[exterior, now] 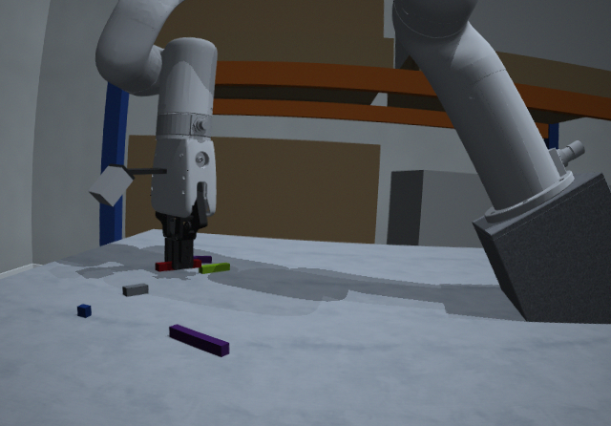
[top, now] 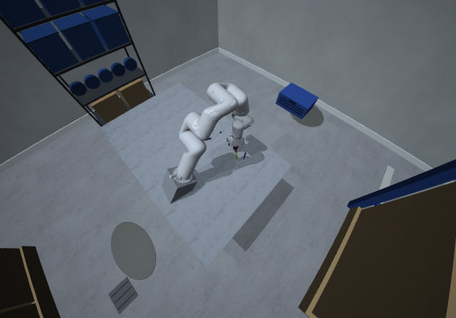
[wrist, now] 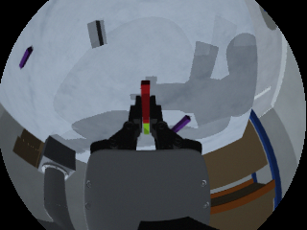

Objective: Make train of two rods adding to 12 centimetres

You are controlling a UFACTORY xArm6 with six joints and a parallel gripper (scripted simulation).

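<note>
From the top view, my arm (top: 200, 126) bends over the pale surface (top: 206, 211), and my gripper (top: 234, 147) points straight down near its middle. Right under it I see a speck of red and the lime rod (top: 236, 155), with a purple rod (top: 244, 155) just beside them. A blue crate (top: 296, 100) sits on the floor by the wall and a rack (top: 137, 55) stands in the corner. Nothing readable shows here.

In the exterior view my fingers (exterior: 179, 251) reach down to the surface (exterior: 345, 362) and are clamped on the red rod (exterior: 163, 266), which lies flat and sticks out on both sides of them. The lime rod (exterior: 215, 267) lies close to its right end; I cannot tell whether the two touch. A short purple piece (exterior: 202, 259) shows just behind them. Well apart, nearer the camera, lie a grey rod (exterior: 135, 289), a blue cube (exterior: 84, 309) and a second purple rod (exterior: 199, 340). I see no labels or writing.

Through the wrist camera the red rod (wrist: 146, 99) runs straight ahead between my fingers, with the lime rod's (wrist: 148, 128) end showing at its near end. A purple rod (wrist: 180, 123) lies to the right, another (wrist: 25, 57) far left, and the grey rod (wrist: 98, 33) is up on the left.
</note>
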